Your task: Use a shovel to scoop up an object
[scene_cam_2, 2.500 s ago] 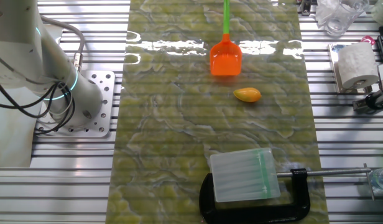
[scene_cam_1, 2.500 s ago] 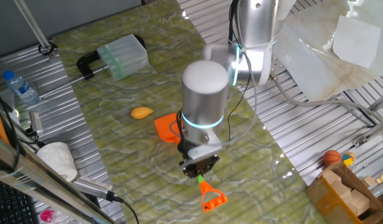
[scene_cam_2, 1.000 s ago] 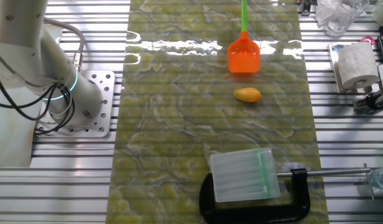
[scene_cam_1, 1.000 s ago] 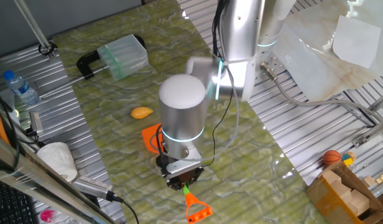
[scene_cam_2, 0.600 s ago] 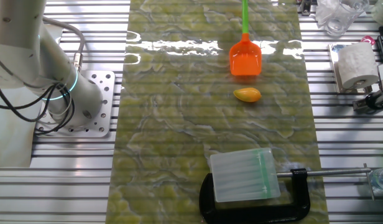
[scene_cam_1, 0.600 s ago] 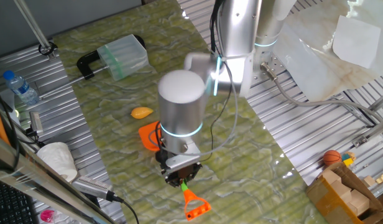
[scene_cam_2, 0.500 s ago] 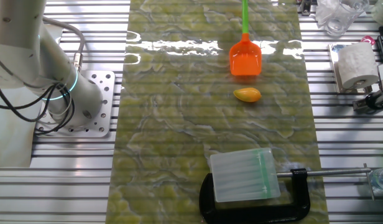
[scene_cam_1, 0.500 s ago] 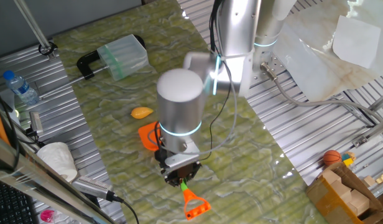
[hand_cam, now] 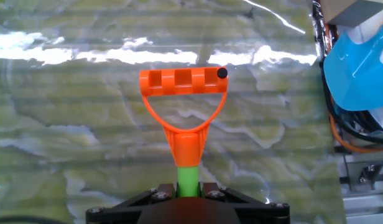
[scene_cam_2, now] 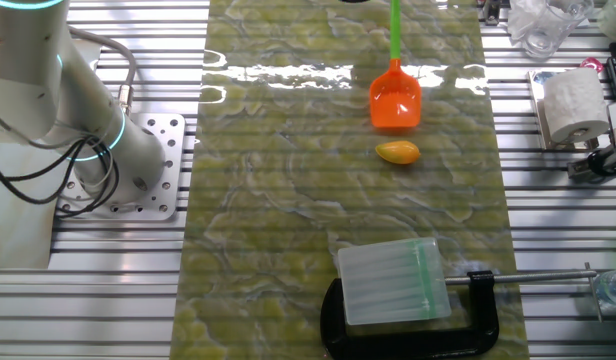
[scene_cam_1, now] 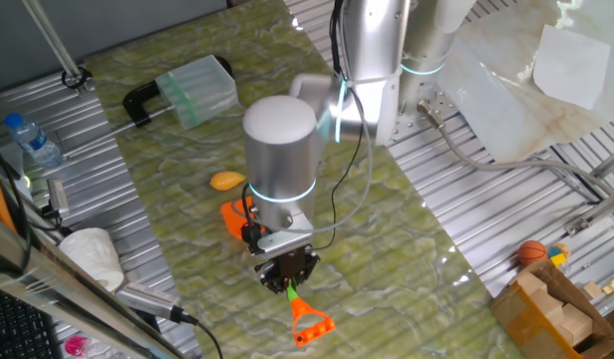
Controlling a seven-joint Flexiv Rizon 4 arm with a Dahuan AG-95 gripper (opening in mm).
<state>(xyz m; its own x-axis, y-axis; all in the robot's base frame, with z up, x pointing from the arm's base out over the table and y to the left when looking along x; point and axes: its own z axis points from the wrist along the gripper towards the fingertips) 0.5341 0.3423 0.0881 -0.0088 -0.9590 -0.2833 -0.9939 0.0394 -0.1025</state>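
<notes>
Step in hand, as judged: bringing the blade of the shovel up to the object for the scoop. Best done with the blade's front lip kept low against the worktop, almost skimming it, and pushed straight along the shaft's line so the smooth oval lump rides up onto the blade rather than rolling off ahead of it. Slow, steady advance advised; a rounded thing like this likely to skitter if struck high or off-centre. Worth keeping the blade centred on the lump, then tipping the lip up slightly once the lump sits inside.

Jaws of the gripper closed on the thin green shaft, near the orange D-shaped end; in the hand view that D-handle juts out at 12 o'clock just beyond the jaws, with a short stub of green showing between them.

In the other fixed view, blade at roughly 12 o'clock from the object, near it but apart, a strip of bare green worktop between the two. Blade and lump closely in line, shaft running up out of the top edge of that picture. In one fixed view, object at about 11 o'clock from the gripper, on the far side of the arm's big silver wrist, most of the blade hidden behind that wrist, only an orange edge peeping out at its left. Object resting on the worktop, untouched, not yet on the blade.
</notes>
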